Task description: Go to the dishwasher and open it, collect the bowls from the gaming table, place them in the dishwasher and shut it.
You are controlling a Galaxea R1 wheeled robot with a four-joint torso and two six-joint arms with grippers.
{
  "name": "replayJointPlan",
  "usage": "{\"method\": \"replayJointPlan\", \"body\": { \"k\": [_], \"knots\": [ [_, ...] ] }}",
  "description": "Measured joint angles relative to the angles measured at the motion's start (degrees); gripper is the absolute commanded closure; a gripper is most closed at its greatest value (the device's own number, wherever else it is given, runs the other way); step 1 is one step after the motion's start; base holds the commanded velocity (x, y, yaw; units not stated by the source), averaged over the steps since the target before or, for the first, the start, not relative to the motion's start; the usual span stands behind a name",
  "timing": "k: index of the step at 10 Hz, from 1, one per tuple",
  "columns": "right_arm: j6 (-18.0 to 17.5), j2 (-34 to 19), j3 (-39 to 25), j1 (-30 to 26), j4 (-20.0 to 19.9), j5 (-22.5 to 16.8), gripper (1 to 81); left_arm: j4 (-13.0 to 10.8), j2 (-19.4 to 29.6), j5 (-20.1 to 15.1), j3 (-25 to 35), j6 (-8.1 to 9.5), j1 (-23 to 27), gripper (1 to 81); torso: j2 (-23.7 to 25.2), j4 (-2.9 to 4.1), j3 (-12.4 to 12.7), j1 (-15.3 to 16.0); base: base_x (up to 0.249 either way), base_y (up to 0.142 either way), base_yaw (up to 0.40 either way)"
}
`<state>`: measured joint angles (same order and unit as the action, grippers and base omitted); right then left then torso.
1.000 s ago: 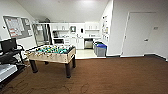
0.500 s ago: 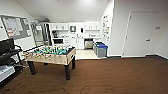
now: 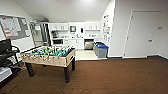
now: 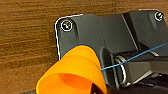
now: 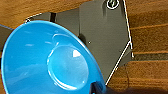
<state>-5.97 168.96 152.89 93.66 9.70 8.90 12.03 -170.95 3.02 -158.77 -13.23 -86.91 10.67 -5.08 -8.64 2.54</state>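
step: carrying bowls to the dishwasher | left claw (image 4: pixel 100 90) grips an orange bowl (image 4: pixel 72 72); right claw (image 5: pixel 98 89) grips a blue bowl (image 5: pixel 50 60) | dishwasher (image 3: pixel 89 45) far ahead in the kitchen, door looks closed, past the football table (image 3: pixel 48 56) | next: needs a clear drive over brown floor (image 3: pixel 112 75) toward the kitchen

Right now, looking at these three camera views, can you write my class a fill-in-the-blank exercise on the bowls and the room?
1. The smooth plastic bowl seen from the left wrist is coloured ____.
2. The glossy round bowl seen from the right wrist is coloured ____.
3. The wooden table-football table has a playing field coloured ____.
4. The stainless-steel dishwasher stands among kitchen cabinets coloured ____.

Missing words: orange; blue; green; white
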Motion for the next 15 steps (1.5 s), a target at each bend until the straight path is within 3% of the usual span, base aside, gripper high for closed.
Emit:
{"method": "replayJointPlan", "body": {
  "k": [4, 10, 15],
  "knots": [
    [0.00, 0.17, 0.00, -0.02, 0.02, 0.02, 81.1, 0.00, 0.02, 0.00, -0.02, 0.00, 0.02, 81.1, 0.00, 0.00, 0.00, 0.02, 0.195, 0.000, 0.000],
    [0.00, 0.06, 0.11, 0.00, 0.05, 0.02, 81.1, -0.02, -0.41, 0.02, 0.06, 0.00, 0.00, 81.1, 0.00, 0.00, 0.00, 0.00, 0.195, -0.091, 0.000],
    [0.00, 0.17, 0.22, 0.66, 0.11, 0.00, 81.1, -0.02, -0.13, -0.02, 0.02, 0.00, -0.44, 81.1, 0.02, 0.00, 0.00, -0.05, 0.213, 0.000, 0.000]
  ]
}}
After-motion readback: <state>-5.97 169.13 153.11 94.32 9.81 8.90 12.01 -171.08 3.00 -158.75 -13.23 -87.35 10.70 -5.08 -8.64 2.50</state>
